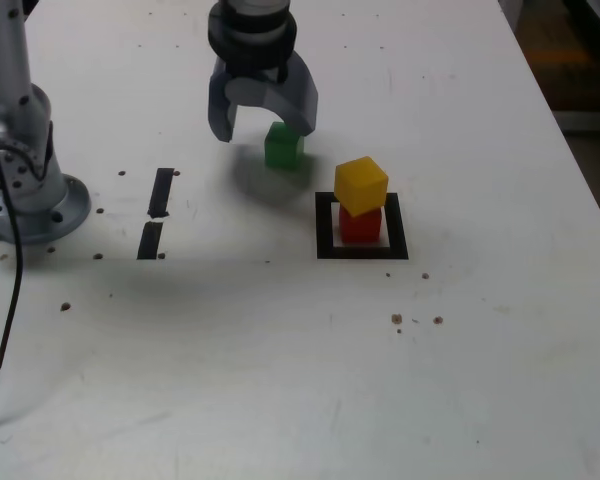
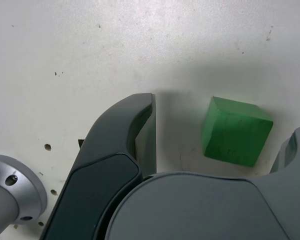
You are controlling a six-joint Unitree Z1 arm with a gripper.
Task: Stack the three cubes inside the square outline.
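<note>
With yellow cube [image 1: 361, 183] sitting on red cube [image 1: 360, 223] inside the square outline [image 1: 326, 226], only green cube [image 1: 283, 145] is left.
Claw [image 1: 263, 118] hangs spread over it, jaws either side, nothing pinched; green is plain, matte, skewed to the jaws, alone on the worktop [image 1: 280, 360] just beside the outline.

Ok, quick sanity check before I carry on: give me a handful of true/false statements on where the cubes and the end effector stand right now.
1. The yellow cube sits on the red cube. True.
2. The red cube lies outside the square outline. False: it stands inside it.
3. The end effector is shut on the green cube. False: its jaws are open, with the cube on the table between them in the wrist view.
4. The green cube is outside the outline. True.
5. All three cubes are stacked. False: only two are.
</note>
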